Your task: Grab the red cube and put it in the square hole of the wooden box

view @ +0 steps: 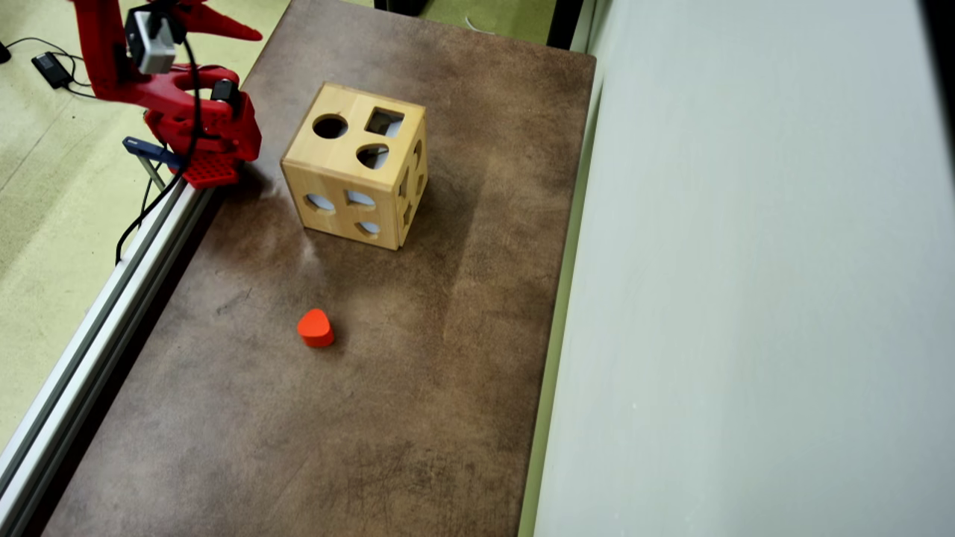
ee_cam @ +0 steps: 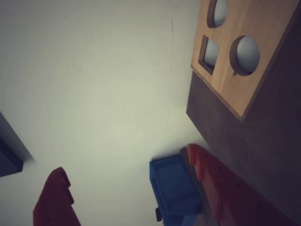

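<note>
Gripper (ee_cam: 127, 188) empty; pale wooden box (view: 336, 179)

A mottled brown table (view: 418, 388) fills the overhead view. A pale wall (view: 746, 298) stands at three o'clock, yellow-green floor (view: 45, 194) at nine.

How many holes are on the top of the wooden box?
3 on top of the wooden box: a round hole at the overhead view's left, the square hole at its right, and a rounded teardrop hole nearer the front. The sides have more holes, some hidden.
</note>
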